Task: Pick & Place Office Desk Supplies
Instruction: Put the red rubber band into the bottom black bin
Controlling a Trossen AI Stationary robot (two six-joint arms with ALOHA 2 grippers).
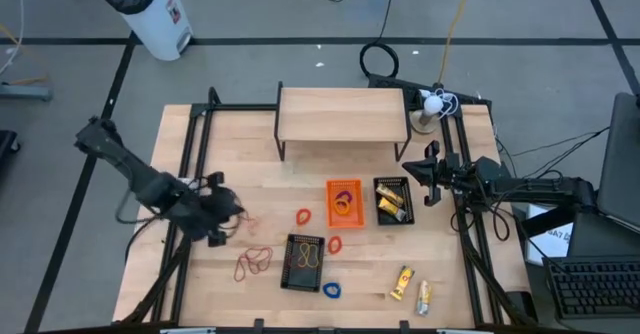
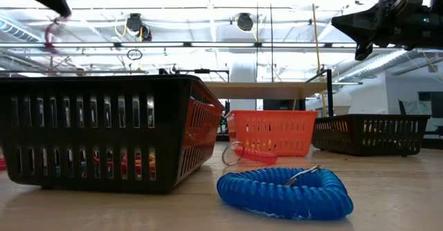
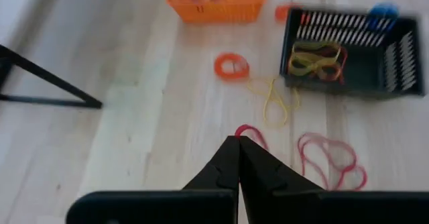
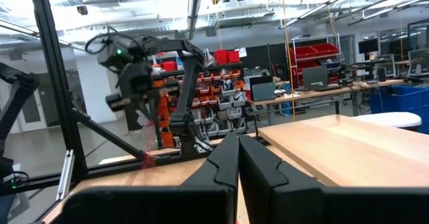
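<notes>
L end effector nr desk left edge, pinching red band | R end effector closed, empty, right edge | baskets, rings, bands on wood betw. them, open workshop behind

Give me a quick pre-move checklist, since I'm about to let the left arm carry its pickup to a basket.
1. Left gripper shut on red rubber band: ok.
2. Band lifted off the table: ok; the low view shows it dangling.
3. Black basket upright, yellow bands already inside: ok.
4. Red bands beside it left on the table: not ok.
5. Right gripper shut, parked by the far black basket: ok.
</notes>
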